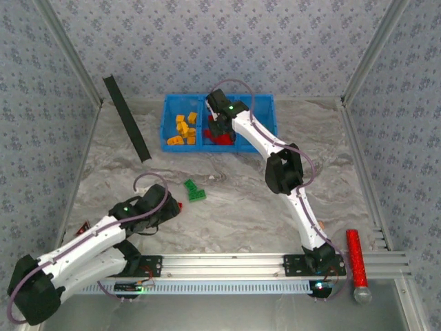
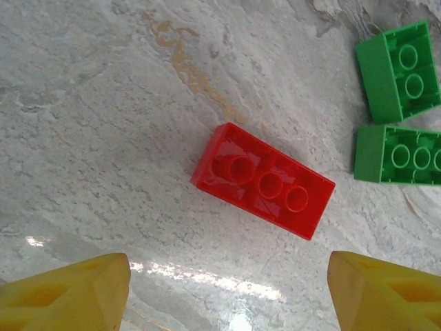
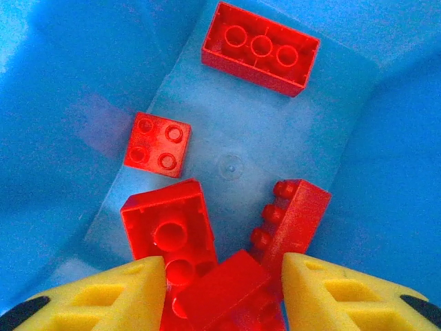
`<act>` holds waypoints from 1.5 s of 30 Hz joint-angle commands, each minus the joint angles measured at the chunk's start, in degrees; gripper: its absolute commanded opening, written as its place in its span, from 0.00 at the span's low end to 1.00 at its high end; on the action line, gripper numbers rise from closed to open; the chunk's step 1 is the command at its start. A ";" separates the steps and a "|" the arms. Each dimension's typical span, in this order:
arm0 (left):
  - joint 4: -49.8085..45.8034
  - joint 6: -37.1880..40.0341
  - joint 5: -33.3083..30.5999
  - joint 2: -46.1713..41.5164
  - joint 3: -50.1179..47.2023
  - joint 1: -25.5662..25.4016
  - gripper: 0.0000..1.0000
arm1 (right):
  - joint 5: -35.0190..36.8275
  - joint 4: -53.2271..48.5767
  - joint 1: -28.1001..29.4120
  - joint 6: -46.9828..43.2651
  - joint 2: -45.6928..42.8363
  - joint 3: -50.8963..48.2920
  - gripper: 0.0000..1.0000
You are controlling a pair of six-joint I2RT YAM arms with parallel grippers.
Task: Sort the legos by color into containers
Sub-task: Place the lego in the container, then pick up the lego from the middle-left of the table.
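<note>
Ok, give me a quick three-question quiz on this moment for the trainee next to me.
1. True or false: the red brick on the table below the left jaws lies hollow side up.
2. What colour are the bricks in the blue bin compartment under the right jaws? A green, B red, C orange-yellow.
3. How many green bricks lie near that red brick in the left wrist view?
Key: 1 true; 2 B; 3 two.
</note>
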 commanded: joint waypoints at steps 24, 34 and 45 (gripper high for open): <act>10.28 -13.67 -2.39 13.97 2.02 0.45 0.74 | 4.79 15.32 4.56 -5.30 -29.43 -35.45 0.57; 13.51 -13.50 -2.06 20.54 4.05 1.48 0.72 | 8.18 19.21 7.71 -1.98 -41.42 -53.91 0.58; 18.23 -9.17 5.27 32.91 5.10 4.22 0.48 | 10.72 20.08 10.05 1.64 -49.87 -64.40 0.58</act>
